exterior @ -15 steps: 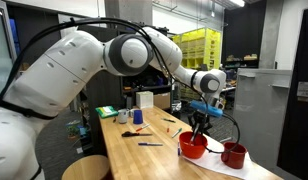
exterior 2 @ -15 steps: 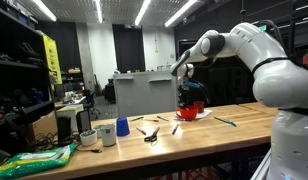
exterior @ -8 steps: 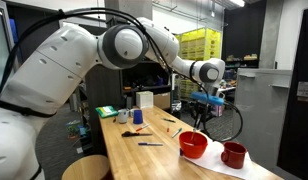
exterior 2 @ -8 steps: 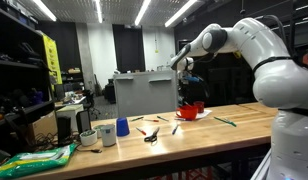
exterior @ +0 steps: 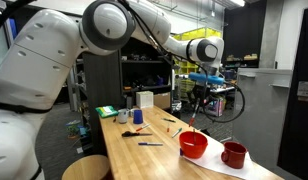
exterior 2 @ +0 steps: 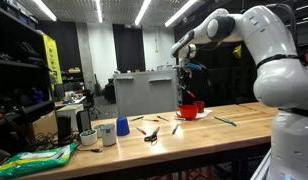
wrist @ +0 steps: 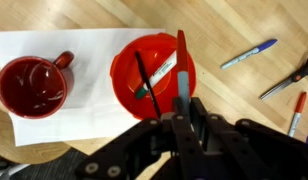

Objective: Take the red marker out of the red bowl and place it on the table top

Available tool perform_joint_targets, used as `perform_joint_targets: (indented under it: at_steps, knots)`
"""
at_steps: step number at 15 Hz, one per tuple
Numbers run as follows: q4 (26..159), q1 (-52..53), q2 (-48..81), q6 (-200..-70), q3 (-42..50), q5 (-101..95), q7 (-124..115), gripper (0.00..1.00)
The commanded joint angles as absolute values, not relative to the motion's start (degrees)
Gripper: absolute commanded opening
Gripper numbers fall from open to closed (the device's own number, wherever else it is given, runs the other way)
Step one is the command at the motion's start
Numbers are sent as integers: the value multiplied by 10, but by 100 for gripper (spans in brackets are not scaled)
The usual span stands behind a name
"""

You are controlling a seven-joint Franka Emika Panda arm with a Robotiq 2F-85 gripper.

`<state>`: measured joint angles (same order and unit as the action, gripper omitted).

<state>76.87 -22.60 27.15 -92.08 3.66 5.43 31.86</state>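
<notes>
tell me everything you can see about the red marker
The red marker is a thin, straight stick, red toward its free end, plastic by its look. The gripper is shut on its other end, so it hangs at a slant in the air above the red bowl. Nothing else touches it.

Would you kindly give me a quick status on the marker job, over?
Pincer shut on the red marker. Marker above the red bowl, not yet on the table top. Dark pen in bowl; red mug beside it.
</notes>
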Motion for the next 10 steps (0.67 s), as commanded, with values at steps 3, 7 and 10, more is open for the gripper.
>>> perform_joint_targets:
  at_steps: [3,7,10]
  knots:
    - [929,-232,157,-868,68,91,292,3]
    - [1049,-226,92,-872,99,112,272,3]
    - [1143,-220,55,-898,118,117,255,3]
